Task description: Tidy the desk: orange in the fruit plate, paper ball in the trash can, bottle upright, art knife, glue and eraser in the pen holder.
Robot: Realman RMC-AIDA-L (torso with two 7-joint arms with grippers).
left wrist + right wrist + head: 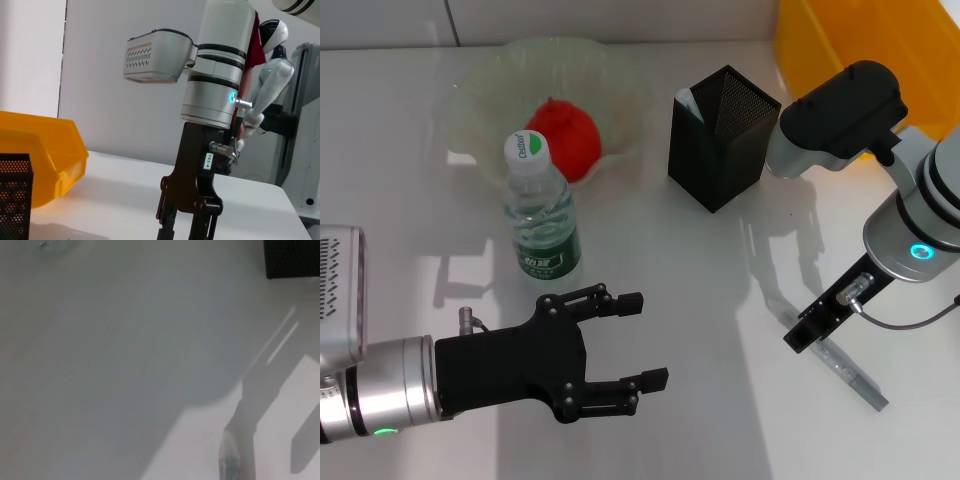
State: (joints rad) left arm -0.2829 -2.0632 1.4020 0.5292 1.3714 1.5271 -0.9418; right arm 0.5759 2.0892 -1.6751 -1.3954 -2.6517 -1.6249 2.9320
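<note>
The left pincer (638, 340) hovers at the lower middle of the head view, fingers spread wide and holding nothing, just below the upright bottle (540, 208). At lower right the right pincer (810, 333) points down at a slim grey tool (848, 374) lying on the worktop (720, 300); it is not clenched yet. The orange (565, 138) sits in the fruit plate (480, 90) at upper left.

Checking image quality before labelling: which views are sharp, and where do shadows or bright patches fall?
Head view: sharp; the bottle and pen holder are crisp, arm shadows fall on the table, with a brighter sunlit patch under the right gripper. Left wrist view: sharp, evenly lit. Right wrist view: soft and blurred, mostly grey shadow with one bright patch.
</note>
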